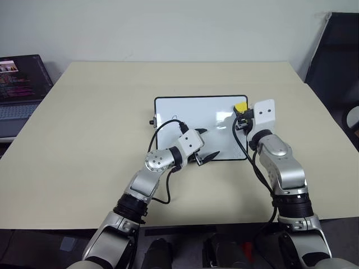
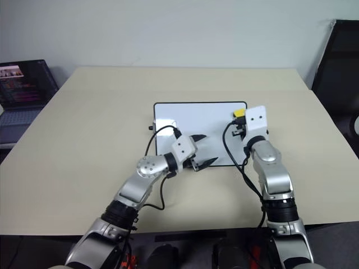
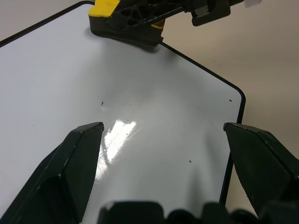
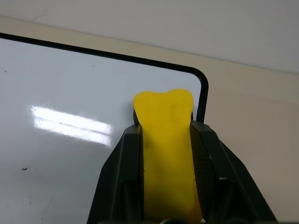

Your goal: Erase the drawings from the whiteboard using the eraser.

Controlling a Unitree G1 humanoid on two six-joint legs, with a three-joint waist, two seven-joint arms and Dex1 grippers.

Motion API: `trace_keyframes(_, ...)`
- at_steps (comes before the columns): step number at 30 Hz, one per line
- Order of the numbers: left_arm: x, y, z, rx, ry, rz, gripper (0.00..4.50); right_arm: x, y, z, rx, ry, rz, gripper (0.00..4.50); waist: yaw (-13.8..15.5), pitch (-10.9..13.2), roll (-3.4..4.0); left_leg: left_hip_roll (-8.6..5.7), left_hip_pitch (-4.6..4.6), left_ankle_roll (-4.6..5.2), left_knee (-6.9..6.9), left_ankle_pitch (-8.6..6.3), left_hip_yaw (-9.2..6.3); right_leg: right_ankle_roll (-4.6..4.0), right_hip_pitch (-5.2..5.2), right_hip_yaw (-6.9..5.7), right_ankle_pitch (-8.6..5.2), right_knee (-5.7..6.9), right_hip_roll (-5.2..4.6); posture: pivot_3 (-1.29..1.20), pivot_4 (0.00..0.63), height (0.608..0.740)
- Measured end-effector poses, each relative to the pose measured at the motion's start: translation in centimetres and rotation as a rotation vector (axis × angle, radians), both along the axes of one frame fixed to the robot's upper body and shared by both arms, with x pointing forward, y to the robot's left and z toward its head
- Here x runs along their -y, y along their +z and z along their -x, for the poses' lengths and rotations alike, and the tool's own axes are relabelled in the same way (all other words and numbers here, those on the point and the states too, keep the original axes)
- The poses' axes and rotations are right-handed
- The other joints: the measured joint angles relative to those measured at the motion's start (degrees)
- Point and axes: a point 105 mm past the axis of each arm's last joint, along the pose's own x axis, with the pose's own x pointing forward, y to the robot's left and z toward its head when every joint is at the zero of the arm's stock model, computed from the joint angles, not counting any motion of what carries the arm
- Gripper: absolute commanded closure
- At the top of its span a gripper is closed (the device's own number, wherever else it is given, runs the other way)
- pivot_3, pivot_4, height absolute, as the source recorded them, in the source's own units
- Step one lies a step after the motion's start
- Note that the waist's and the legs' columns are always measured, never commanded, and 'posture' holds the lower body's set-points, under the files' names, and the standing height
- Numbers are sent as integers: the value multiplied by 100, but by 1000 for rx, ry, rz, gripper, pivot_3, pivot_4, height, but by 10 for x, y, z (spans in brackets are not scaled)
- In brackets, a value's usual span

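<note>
Whiteboard flat on beige surface, near centre, long edges running 9 to 3 o'clock in the head views. Black frame, rounded corners, small black knob on the 9 o'clock short side.

Eraser: yellow block with dark underside, clamped between the right gripper jaws. Located on the board face at the far corner toward 1 o'clock, just inside the frame. Yellow top squeezed between both black fingers, front end protruding past the fingertips.

Left gripper: jaws spread wide, holding nothing. Positioned over the board's near half, toward 6 o'clock of the board centre, pointing toward 3 o'clock. One fingertip over the white face, the other at the near frame edge. Contact with the board not determinable.

Board face in the left wrist view: white, with a glare patch and a few tiny dark specks. Thin dark line near the 9 o'clock end in the left eye view; marker stroke or cable not distinguishable.

Laptop, screen lit, beside the surface at 10 o'clock, well apart from the board. Dark chair at 2 o'clock.
</note>
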Motion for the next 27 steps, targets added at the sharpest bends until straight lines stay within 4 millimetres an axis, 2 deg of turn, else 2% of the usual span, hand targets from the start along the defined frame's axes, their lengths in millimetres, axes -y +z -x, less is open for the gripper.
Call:
trace_keyframes(9, -3, -8, 3, -27, 10, -2, 0, -7, -20, 20, -97, 85, 19, 3465, -20, 0, 0, 2, 11, 0, 2, 0, 2, 1, 4, 0, 1, 6, 2, 0, 150, 740)
trace_keyframes(17, -7, -8, 3, -29, 59, 24, 0, -9, -17, 20, -78, 118, 8, 3465, -38, 1, 0, 3, 7, 0, 0, 0, 5, 1, 2, 1, 1, 1, 3, 0, 150, 740)
trace_keyframes(23, -25, -14, 12, -28, 215, 55, 0, -16, -14, 25, -42, 192, -2, 3465, -43, 6, 2, 5, -6, 0, -9, -1, -3, -1, -6, -2, -3, -6, 1, 0, 150, 740)
trace_keyframes(27, -43, -29, 26, -38, 321, 24, 0, -18, -15, 29, -36, 241, 1, 3465, -43, 11, 3, 5, -7, -2, -9, -2, -3, -1, -6, 0, -3, -8, -3, 0, 150, 740)
